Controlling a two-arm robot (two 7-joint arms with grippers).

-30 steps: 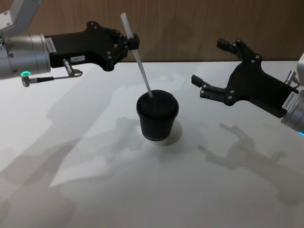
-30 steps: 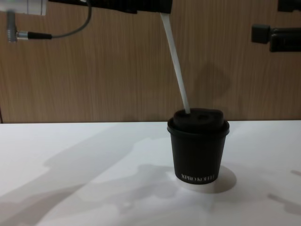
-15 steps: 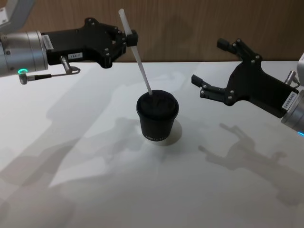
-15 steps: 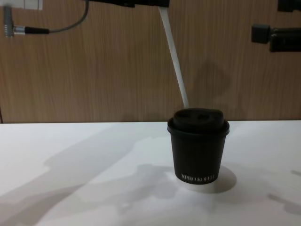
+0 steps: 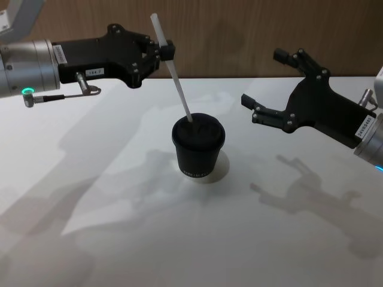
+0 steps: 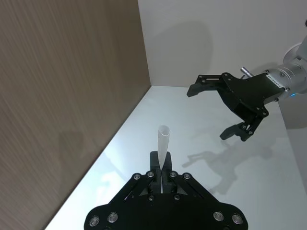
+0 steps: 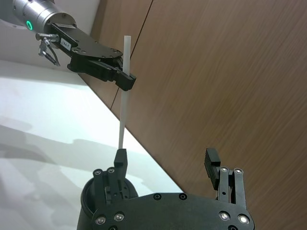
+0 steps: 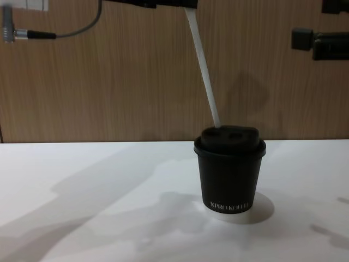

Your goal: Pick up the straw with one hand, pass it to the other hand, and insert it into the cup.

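Observation:
The black cup [image 5: 197, 152] [image 8: 230, 174] with a domed lid stands mid-table. My left gripper [image 5: 164, 52] [image 6: 162, 173] [image 7: 125, 79], on a silver wrist with a green ring, is shut on the white straw [image 5: 173, 75] [image 8: 203, 65] near its top end, high above and left of the cup. The straw [image 7: 123, 105] slants down and its lower tip meets the lid's top; I cannot tell whether it is inside the hole. My right gripper [image 5: 266, 81] [image 6: 211, 112] [image 7: 165, 160] hangs open to the right of the cup, holding nothing.
A brown wood wall [image 5: 239, 30] runs along the back edge of the white table [image 5: 119, 227]. A grey cable with a metal plug [image 5: 60, 97] [image 8: 32, 34] dangles under the left wrist.
The left gripper drew a little to the left, lifting the straw's tip just clear of the lid, then lowered it back onto the lid. The right gripper stayed still.

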